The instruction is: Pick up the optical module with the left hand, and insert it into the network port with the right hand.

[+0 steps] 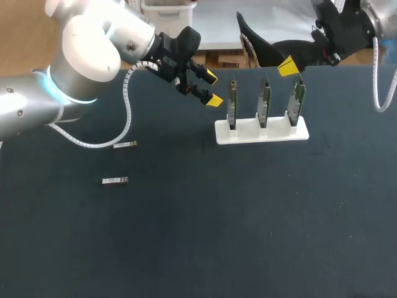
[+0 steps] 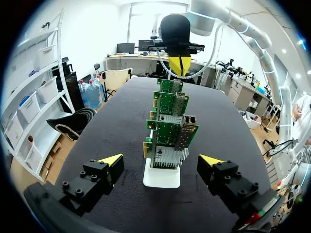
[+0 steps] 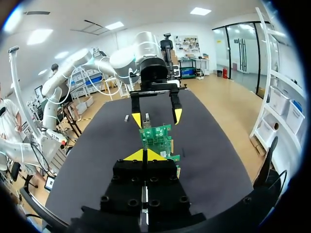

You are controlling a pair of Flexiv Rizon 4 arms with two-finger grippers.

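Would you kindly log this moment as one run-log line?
left end effector: open, empty | right end effector: shut | small silver optical modules: on dark table

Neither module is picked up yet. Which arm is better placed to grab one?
Left. The left end effector is open and nearer both modules, which lie on its side; the right end effector is shut beyond the rack.

White glossy left arm (image 1: 87, 43) is glowing with a blue ring, trailing a white spiral cable (image 1: 129, 102); black bolted left hand (image 1: 213, 88) and right hand (image 3: 145, 155) are wearing yellow tips.
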